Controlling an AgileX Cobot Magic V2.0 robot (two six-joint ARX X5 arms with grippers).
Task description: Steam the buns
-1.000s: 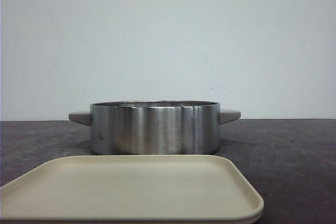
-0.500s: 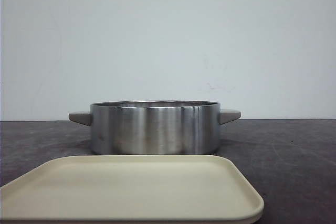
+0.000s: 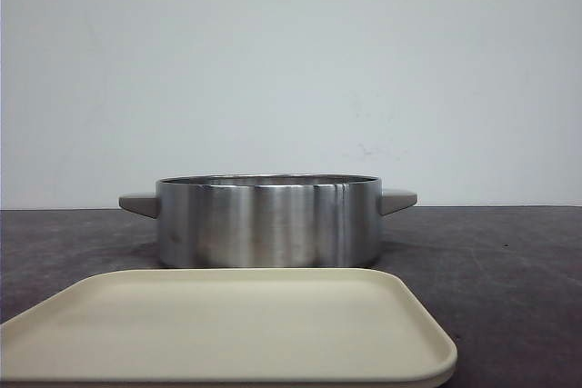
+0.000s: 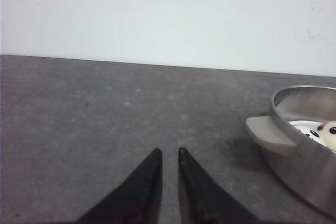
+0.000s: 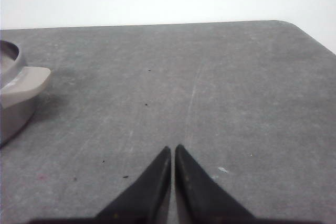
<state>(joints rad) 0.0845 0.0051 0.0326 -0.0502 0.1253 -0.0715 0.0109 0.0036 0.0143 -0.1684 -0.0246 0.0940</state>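
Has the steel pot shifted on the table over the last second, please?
No. In the front view the steel pot sits in the same place behind the cream tray, and its handles meet the table's far edge just as before.

Brushed shiny metal pot [image 3: 268, 222], matt cream plastic tray [image 3: 227, 329].

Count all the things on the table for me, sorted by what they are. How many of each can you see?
Steel pot: 1
Cream tray: 1
Panda buns showing inside the pot: at least 1; the rest of the inside is hidden
Robot tools: 2, the left tool and the right tool
Total seen for sure: 5
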